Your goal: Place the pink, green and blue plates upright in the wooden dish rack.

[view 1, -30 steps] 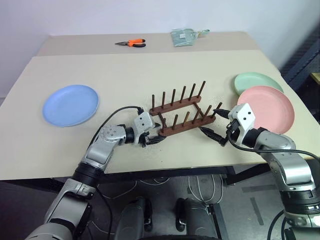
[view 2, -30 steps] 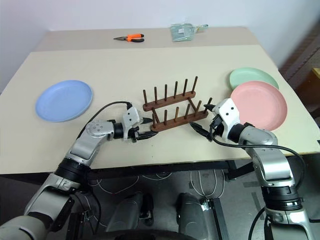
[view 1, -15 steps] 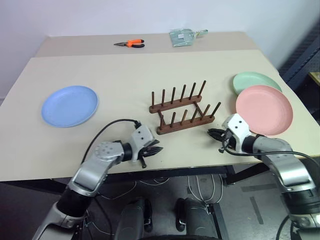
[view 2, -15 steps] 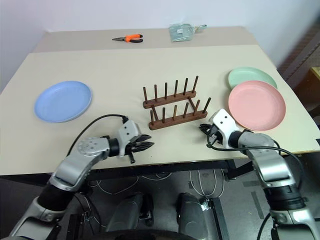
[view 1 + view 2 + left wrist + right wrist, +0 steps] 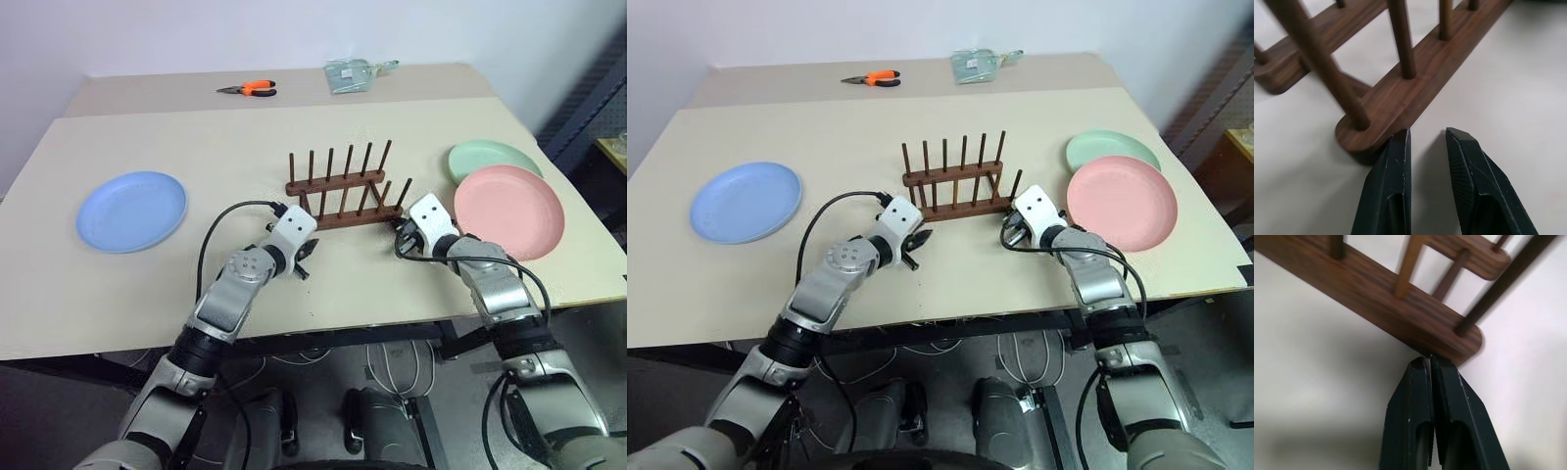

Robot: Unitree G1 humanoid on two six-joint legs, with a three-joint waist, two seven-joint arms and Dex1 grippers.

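Our right gripper [image 5: 1431, 363] has its fingers [image 5: 1413, 396] pressed together with nothing between them, their tips against the near rail at the right end of the wooden dish rack [image 5: 343, 192]. Our left gripper [image 5: 1425, 137] keeps its fingers [image 5: 1393, 171] only a narrow gap apart, also holding nothing, one tip touching the rounded left end of that same rail. We judge that both sets of fingers are set as pushers rather than graspers: bracing the rack from its two ends looks like a way to square it on the desk [image 5: 196, 137] so the pegs face us before any plate goes in.

The blue plate [image 5: 131, 210] lies flat well to the left of the rack. The pink plate [image 5: 509, 211] lies flat to the right, just beside our right arm, and the green plate [image 5: 490, 157] sits behind it. None of the three stands in the rack yet.

The pink plate covers the green one's near edge, so we cannot tell whether they touch or merely overlap in view. From the head views the fingertips are too small to judge contact. At the far edge lie orange-handled pliers [image 5: 247, 89] and a pale packet [image 5: 351, 73] we cannot identify.
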